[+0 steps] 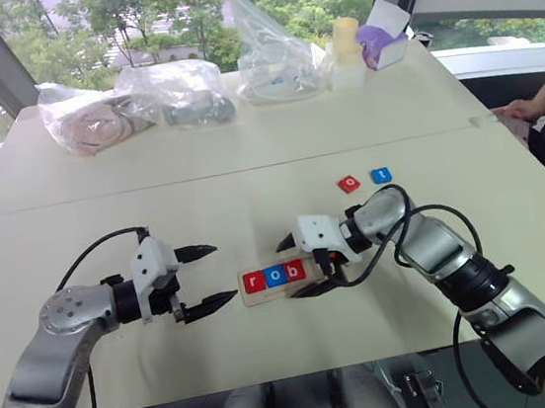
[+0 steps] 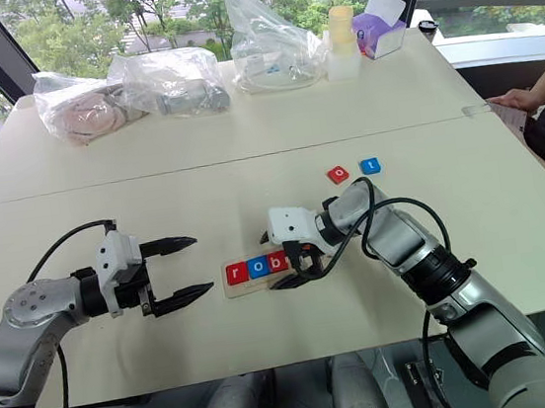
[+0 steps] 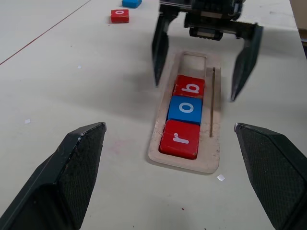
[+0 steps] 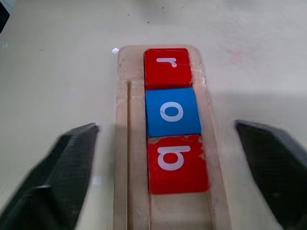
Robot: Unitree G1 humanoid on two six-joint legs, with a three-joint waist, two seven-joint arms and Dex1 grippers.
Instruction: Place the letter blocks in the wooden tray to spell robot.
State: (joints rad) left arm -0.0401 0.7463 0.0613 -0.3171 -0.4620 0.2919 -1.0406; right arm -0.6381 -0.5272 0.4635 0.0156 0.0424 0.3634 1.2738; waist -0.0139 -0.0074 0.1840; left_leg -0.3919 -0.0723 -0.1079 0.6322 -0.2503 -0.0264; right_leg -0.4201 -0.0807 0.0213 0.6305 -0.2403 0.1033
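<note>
Pale wood marks the wooden tray [image 1: 280,285], which lies flat near the front edge of the white table [image 1: 247,157], between the two arms. Three letter blocks sit in its groove, side by side and touching: a red r [image 1: 253,282] at the robot's left end, a blue o [image 1: 274,275] next to it, and a red b [image 1: 295,270] after that. Beyond the b the tray's groove is bare wood, as the left wrist view shows.

The right gripper [image 1: 294,265] hangs over the tray's right part, pointing toward the robot's left, its two black fingers spread wide, one on each long side of the tray and holding nothing. In the right wrist view the b [image 4: 177,163] lies between the open fingertips [image 4: 72,158] without touching them.

The left gripper [image 1: 207,278] hovers just left of the tray's r end, pointing toward it, its fingers also wide apart and empty. From the left wrist view its black pads [image 3: 67,172] frame the tray [image 3: 158,148], with the right gripper [image 3: 200,67] facing it from the far end.

Two more tiles lie on the table well beyond the tray, toward the robot's right: a red o [image 1: 349,184] and a blue t [image 1: 380,175], close together but apart.

At the table's far edge sit several clear plastic bags [image 1: 179,91] with contents, a pale cup [image 1: 345,41] and a purple tissue box [image 1: 382,46]. A person's hand [image 1: 520,112] rests at the table's right edge
</note>
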